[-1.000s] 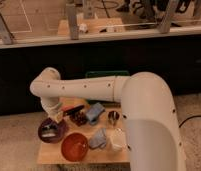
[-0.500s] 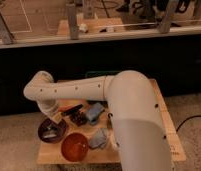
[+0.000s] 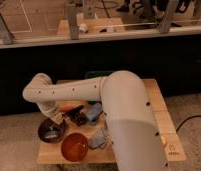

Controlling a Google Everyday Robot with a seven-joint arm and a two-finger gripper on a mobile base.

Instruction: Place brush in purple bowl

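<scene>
Gripper (image 3: 57,120) sits low at the left end of the wooden table (image 3: 164,125), right over the far rim of the purple bowl (image 3: 50,131). Fingers are fully closed. What they hold is hard to make out: a small pale bit shows at the tip, which may be the head of the brush (image 3: 57,119), but the handle can't be traced (too blurry there, so no call on its long axis or which way it points). Whether the brush is touching the bowl, can't tell.

Purple bowl is round, dark, at the front-left corner of the table, with something pale grey lying inside it. Just right of it, near the front edge, is the orange bowl (image 3: 74,147), the two close beside each other.

The white arm (image 3: 69,92) reaches in from the right, runs left across the table, then bends down at the elbow to the gripper. Its big upper segment covers much of the table's middle.

Right of the gripper: a dark object (image 3: 76,116) and a blue cloth-like thing (image 3: 94,112), next to each other. A pale blue-grey crumpled item (image 3: 99,138) lies just right of the orange bowl.
</scene>
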